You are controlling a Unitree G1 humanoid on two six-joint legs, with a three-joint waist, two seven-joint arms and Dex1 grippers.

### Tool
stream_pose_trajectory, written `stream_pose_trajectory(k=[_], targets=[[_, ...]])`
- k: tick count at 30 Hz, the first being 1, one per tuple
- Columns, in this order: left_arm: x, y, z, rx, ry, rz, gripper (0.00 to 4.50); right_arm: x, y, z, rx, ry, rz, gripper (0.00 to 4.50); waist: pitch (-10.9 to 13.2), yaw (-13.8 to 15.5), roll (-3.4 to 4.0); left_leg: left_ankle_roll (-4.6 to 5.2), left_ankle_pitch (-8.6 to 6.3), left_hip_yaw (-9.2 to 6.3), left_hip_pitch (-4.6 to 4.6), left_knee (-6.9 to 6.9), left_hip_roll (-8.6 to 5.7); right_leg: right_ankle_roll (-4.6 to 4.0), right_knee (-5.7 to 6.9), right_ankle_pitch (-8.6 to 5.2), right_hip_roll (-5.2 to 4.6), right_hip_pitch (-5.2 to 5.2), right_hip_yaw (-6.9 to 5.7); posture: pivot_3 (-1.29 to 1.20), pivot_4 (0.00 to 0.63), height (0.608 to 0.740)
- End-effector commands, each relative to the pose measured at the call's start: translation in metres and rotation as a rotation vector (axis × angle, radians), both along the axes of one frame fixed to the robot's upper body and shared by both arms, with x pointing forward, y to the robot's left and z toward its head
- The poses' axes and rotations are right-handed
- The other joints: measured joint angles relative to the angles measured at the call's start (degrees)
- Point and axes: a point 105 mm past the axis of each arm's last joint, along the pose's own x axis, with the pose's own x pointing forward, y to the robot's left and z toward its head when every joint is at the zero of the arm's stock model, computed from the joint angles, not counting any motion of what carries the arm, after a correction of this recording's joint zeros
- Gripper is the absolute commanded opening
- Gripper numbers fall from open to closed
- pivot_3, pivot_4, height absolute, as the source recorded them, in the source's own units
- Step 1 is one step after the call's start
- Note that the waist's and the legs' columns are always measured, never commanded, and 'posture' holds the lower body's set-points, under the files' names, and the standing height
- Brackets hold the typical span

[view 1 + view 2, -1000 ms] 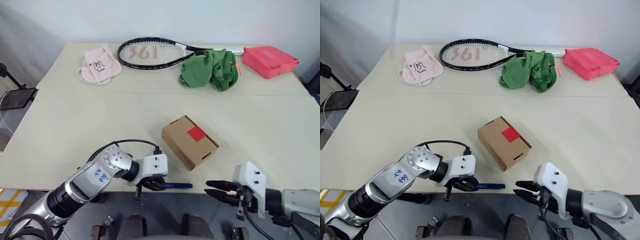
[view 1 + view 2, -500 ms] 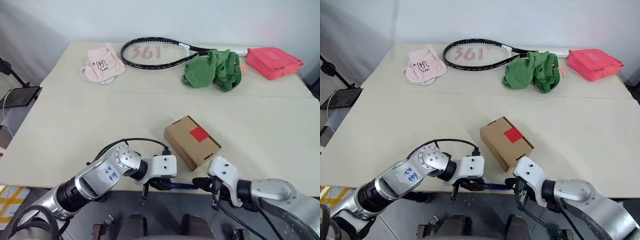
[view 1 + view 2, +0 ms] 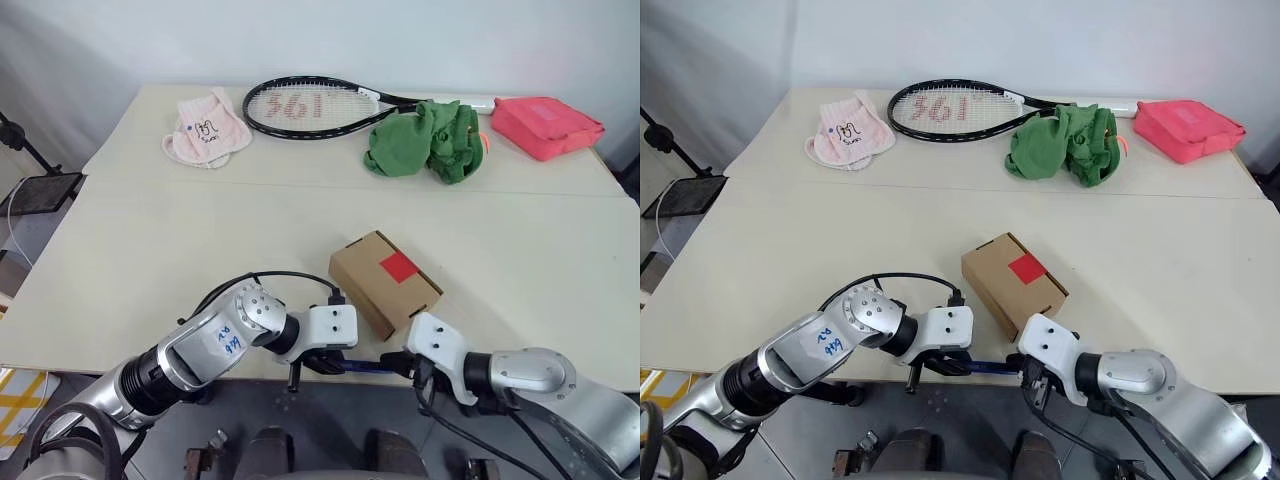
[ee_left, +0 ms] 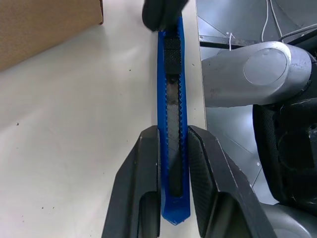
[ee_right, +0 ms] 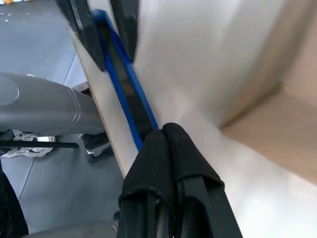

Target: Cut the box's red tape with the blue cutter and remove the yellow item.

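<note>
The brown box lies near the table's front edge, its flaps closed under a square of red tape. The blue cutter lies level along that front edge, just in front of the box. My left gripper is shut on the cutter's rear half, one finger on each side. My right gripper is shut with nothing between its fingers, and its tips rest on the cutter's other end, by the black slider. The yellow item is out of view.
At the back of the table lie a tennis racket, a pink cloth, a crumpled green cloth and a red-pink pouch. Both grippers hang right at the table's front edge, with the table top below their fingers.
My right gripper has come in from the right along the front edge until its shut tips meet the cutter's free end. The left gripper has kept its hold in place.
</note>
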Motion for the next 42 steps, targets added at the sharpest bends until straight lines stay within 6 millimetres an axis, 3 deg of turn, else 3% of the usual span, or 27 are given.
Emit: stream_pose_trajectory(k=[1, 8, 18, 23, 34, 39, 42], targets=[[0.010, 0.000, 0.001, 0.011, -0.038, 0.042, 0.47, -0.005, 0.012, -0.007, 0.014, 0.032, 0.053, 0.03, 0.0, 0.0, 0.00, 0.00, 0.00, 0.00, 0.00, 0.01, 0.00, 0.00, 0.00, 0.01, 0.00, 0.00, 0.00, 0.00, 0.150, 0.740], [0.009, -0.002, 0.002, 0.011, -0.033, 0.034, 0.47, 0.002, 0.025, -0.008, 0.029, 0.009, 0.077, 0.03, 0.0, 0.0, -0.01, 0.00, 0.00, 0.00, -0.02, 0.02, 0.00, 0.00, 0.06, 0.01, 0.00, 0.00, 0.00, 0.00, 0.150, 0.740], [0.008, -0.004, 0.002, 0.003, -0.032, 0.029, 0.47, -0.003, 0.014, 0.008, 0.072, -0.023, 0.073, 0.03, 0.0, 0.1, 0.00, 0.02, -0.01, 0.00, -0.05, 0.02, 0.00, 0.01, 0.05, 0.02, 0.00, 0.00, -0.01, 0.00, 0.150, 0.740], [0.006, -0.007, 0.002, -0.004, -0.029, 0.021, 0.47, -0.008, 0.007, 0.001, 0.035, 0.016, 0.080, 0.03, 0.0, 0.1, -0.01, 0.03, -0.02, 0.00, -0.05, 0.02, 0.00, 0.01, 0.05, 0.02, 0.00, -0.02, -0.01, 0.00, 0.150, 0.740], [0.004, -0.007, 0.003, -0.003, -0.028, 0.005, 0.47, -0.001, 0.019, -0.007, 0.054, 0.037, 0.106, 0.03, 0.0, 0.0, -0.01, 0.03, -0.02, 0.00, -0.04, 0.02, 0.00, 0.01, 0.05, 0.02, 0.00, -0.01, -0.01, 0.00, 0.150, 0.740], [0.003, -0.007, 0.003, -0.003, -0.029, 0.000, 0.47, 0.001, 0.027, -0.005, 0.075, 0.036, 0.118, 0.03, 0.0, -0.1, -0.01, 0.02, -0.01, 0.00, -0.03, 0.02, 0.00, 0.01, 0.06, 0.02, 0.00, -0.01, -0.01, 0.00, 0.150, 0.740], [0.002, -0.003, 0.004, 0.000, -0.041, -0.017, 0.47, 0.000, 0.022, 0.002, 0.089, 0.026, 0.102, 0.03, 0.0, -0.2, -0.01, 0.02, -0.01, 0.00, -0.02, 0.02, 0.00, 0.00, 0.06, 0.02, 0.00, -0.01, 0.00, 0.00, 0.150, 0.740]])
